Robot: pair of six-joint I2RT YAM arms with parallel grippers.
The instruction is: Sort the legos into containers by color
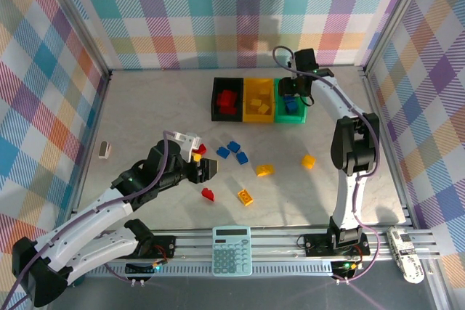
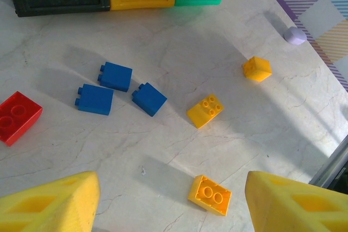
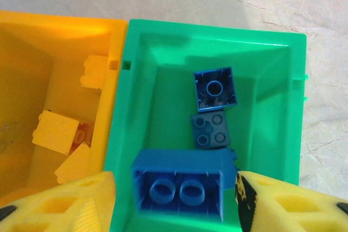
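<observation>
I count three containers in one row. The yellow bin [image 1: 258, 119] stands in the middle, the black bin [image 1: 215, 99] touches it on its left and the green bin [image 1: 290, 119] touches it on its right.

My right tool [image 1: 290, 94] hangs over the green bin, just right of the yellow bin. It is released: its jaws [image 3: 175, 183] stand apart on both sides of a big blue lego [image 3: 182, 188], and green shows between this lego and one finger. Two smaller blue legos [image 3: 215, 88] lie behind it and another partly under it, so at least four are in the green bin. In the yellow bin I see at least three yellow legos [image 3: 54, 131]. The black bin holds red legos [image 1: 229, 101], but I cannot count them.

On the near side of the yellow bin eight loose legos lie on the bench [image 1: 145, 107]: three loose blue legos [image 1: 233, 147] close together, three loose yellow legos [image 1: 264, 170] and two loose red legos [image 1: 208, 194].

My left tool [image 1: 206, 170] is near and to the left of the yellow bin. It is released too, with wide jaws [image 2: 171, 188] and nothing between them.

One teal calculator [image 1: 232, 250] lies at the near edge, well apart from the yellow bin. One pale lilac lump [image 2: 295, 35] lies far to its right.

The bench is pale, like marble. Checked pastel cloth [image 1: 218, 12] covers the walls.
</observation>
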